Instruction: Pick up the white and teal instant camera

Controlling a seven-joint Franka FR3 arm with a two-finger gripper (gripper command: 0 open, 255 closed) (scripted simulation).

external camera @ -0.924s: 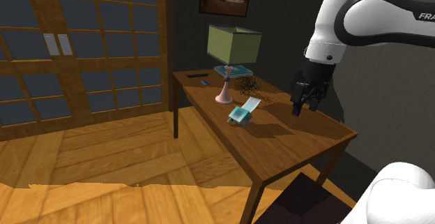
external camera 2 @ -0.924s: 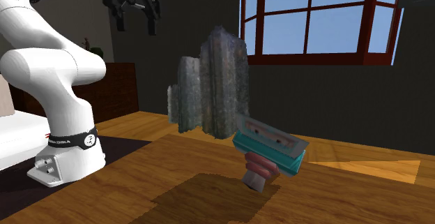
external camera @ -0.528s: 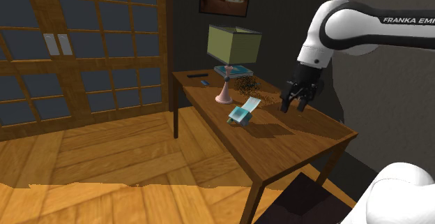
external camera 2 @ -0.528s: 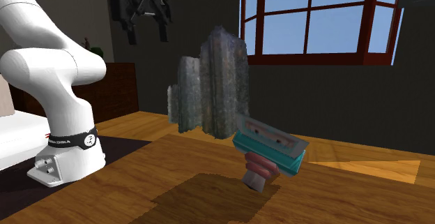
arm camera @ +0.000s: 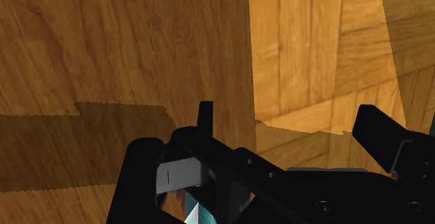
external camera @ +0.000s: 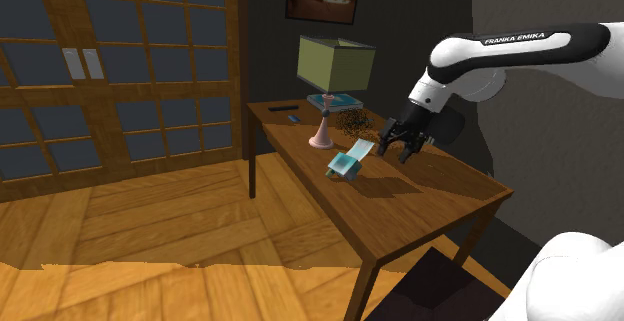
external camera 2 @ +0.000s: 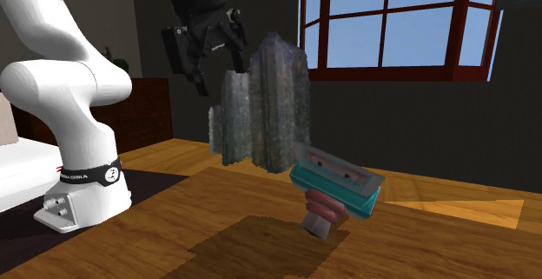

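Observation:
The white and teal instant camera point(external camera: 350, 161) lies tilted on the wooden table point(external camera: 430, 194), in front of the lamp. In the second exterior view the camera point(external camera 2: 337, 182) shows a teal body propped on a pink and grey part. My black gripper point(external camera: 401, 151) hangs open just to the shoulder view's right of the camera, slightly above it and not touching. In the second exterior view the gripper point(external camera 2: 205, 63) is up at the left, fingers spread, well above the tabletop. The wrist view catches a white and teal piece of the camera point(arm camera: 182, 182) beneath the black fingers point(arm camera: 380, 135).
A lamp point(external camera: 335, 67) with an olive shade and pink foot stands behind the camera, beside a dark tangled object point(external camera: 352, 121) and a teal book point(external camera: 336, 99). That object shows as a grey fuzzy mass point(external camera 2: 265, 103) in the second exterior view. The table edge point(external camera: 330, 209) drops to the wooden floor.
The arm has swung down and toward the shoulder view's left, bringing the open gripper from high above the table's right part to just beside the camera. The camera has not moved.

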